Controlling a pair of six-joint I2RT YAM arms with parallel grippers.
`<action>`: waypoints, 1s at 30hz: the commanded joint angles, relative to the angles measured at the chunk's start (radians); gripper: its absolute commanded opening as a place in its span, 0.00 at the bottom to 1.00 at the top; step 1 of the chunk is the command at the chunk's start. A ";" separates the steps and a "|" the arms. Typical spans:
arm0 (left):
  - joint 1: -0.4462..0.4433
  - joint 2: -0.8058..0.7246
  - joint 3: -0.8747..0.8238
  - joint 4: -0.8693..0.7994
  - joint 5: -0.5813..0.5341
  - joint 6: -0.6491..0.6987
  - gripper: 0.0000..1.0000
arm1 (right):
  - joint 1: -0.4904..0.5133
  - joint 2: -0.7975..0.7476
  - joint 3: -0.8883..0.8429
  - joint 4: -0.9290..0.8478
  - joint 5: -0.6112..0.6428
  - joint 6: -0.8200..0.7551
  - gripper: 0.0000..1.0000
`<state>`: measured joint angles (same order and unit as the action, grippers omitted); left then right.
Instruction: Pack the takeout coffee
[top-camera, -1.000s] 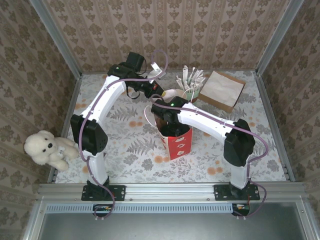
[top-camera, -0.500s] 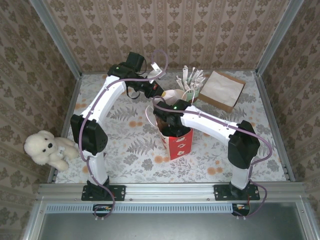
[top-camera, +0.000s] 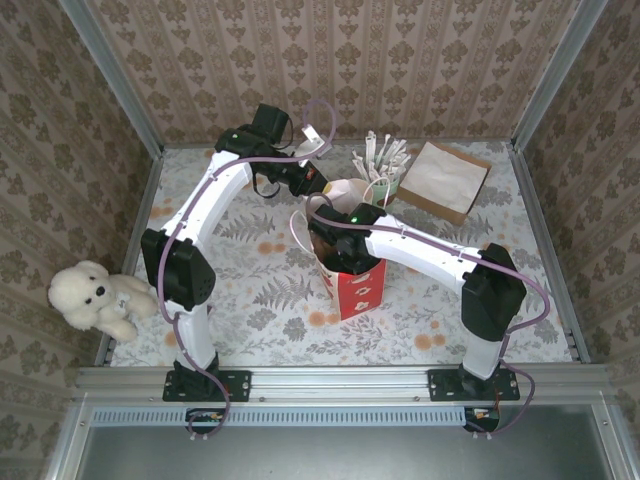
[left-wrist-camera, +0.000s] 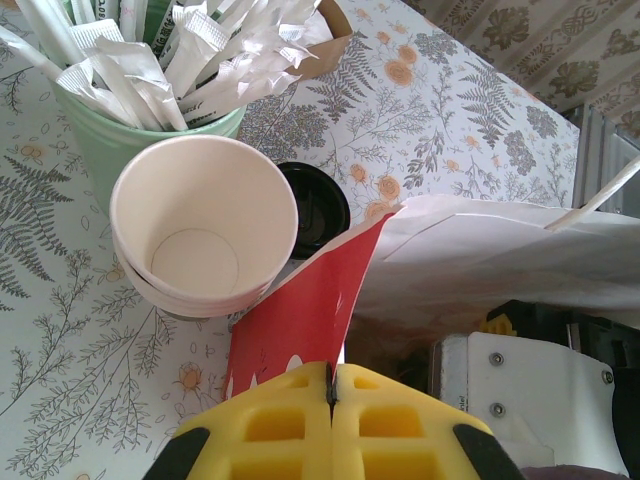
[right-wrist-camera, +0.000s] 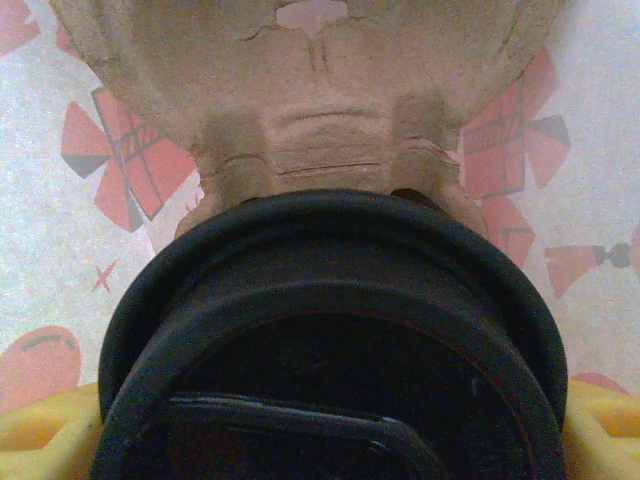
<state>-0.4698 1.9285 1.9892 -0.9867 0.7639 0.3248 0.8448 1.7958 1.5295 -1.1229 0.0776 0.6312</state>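
- i see three walls around the work space; the back wall (top-camera: 340, 60) has brown paper with rows of leafy shapes.
- the left wall (top-camera: 50, 150) and the right wall (top-camera: 600, 180) have the same paper.
- silver metal posts (top-camera: 110, 75) stand in the back corners.
- the table (top-camera: 260, 300) has a white cloth with grey ferns and small orange flowers.
- a silver metal rail (top-camera: 340, 378) runs along the near edge.
- below it is a flat dark grey panel (top-camera: 340, 450).
- the light is bright and soft.
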 joint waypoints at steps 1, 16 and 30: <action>0.007 -0.028 -0.007 0.028 0.021 -0.011 0.00 | 0.005 0.009 -0.035 0.028 0.050 -0.005 0.49; 0.007 -0.023 -0.006 0.030 0.023 -0.015 0.00 | 0.007 0.017 -0.081 0.054 0.056 -0.010 0.48; 0.007 -0.021 -0.003 0.031 0.022 -0.017 0.00 | 0.007 0.014 -0.105 0.072 0.056 -0.005 0.48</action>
<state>-0.4698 1.9285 1.9892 -0.9855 0.7639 0.3172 0.8474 1.7790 1.4807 -1.0409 0.1139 0.6281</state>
